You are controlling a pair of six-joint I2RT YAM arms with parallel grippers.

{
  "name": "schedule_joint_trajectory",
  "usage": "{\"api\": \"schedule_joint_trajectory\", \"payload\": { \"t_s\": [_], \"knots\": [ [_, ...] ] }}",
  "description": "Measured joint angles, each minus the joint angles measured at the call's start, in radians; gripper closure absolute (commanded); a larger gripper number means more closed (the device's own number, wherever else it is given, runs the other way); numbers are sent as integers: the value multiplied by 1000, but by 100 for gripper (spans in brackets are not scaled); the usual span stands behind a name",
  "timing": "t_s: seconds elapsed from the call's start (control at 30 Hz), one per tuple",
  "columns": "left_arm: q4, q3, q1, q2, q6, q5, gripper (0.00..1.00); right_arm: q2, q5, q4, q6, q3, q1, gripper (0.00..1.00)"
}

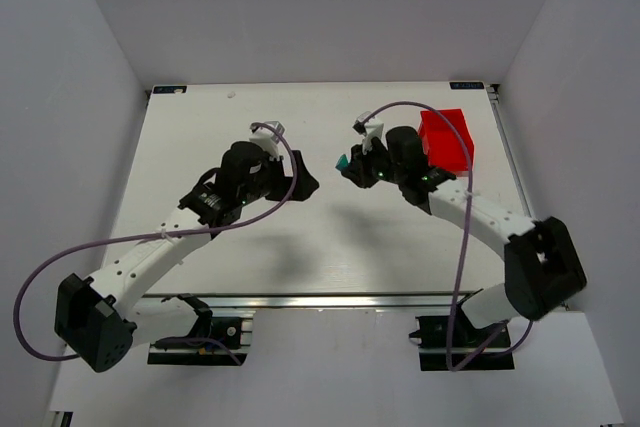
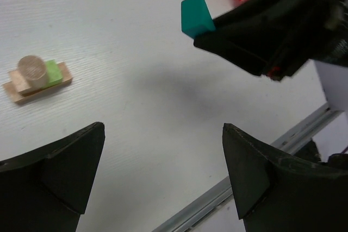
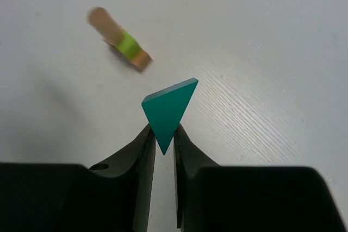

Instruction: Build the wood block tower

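One teal wedge (image 3: 168, 107) is pinched in my right fingers (image 3: 142, 161), held clear, I judge, to cap the wood block tower (image 3: 122, 42) ahead on the desk (image 3: 261, 52); left fingers (image 2: 65, 172) gape wide.

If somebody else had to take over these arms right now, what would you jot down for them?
Right gripper: shut on the teal triangular block, pinched by one corner, above the table.
Left gripper: open, empty.
Wood block tower: tan base plank carrying a lime-green block and a tan cylinder, apart from both grippers.
Done: those three pieces placed.
Left: probably the teal block goes on the tower.
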Motion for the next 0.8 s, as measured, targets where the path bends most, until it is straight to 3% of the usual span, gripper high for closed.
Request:
{"api": "schedule_joint_trajectory", "payload": {
  "t_s": [0.17, 0.43, 0.63, 0.8],
  "knots": [
    [95, 13, -2, 60, -77, 69, 2, -166, -159, 129, 10, -98, 8, 100],
    [299, -24, -2, 68, -237, 107, 4, -198, -259, 213, 43, -131, 34, 100],
    [366, -31, -4, 75, -285, 108, 10, -204, -264, 241, 50, -131, 53, 100],
    [392, -33, -4, 93, -311, 107, 23, -222, -257, 261, 56, -131, 63, 100]
  ]
}}
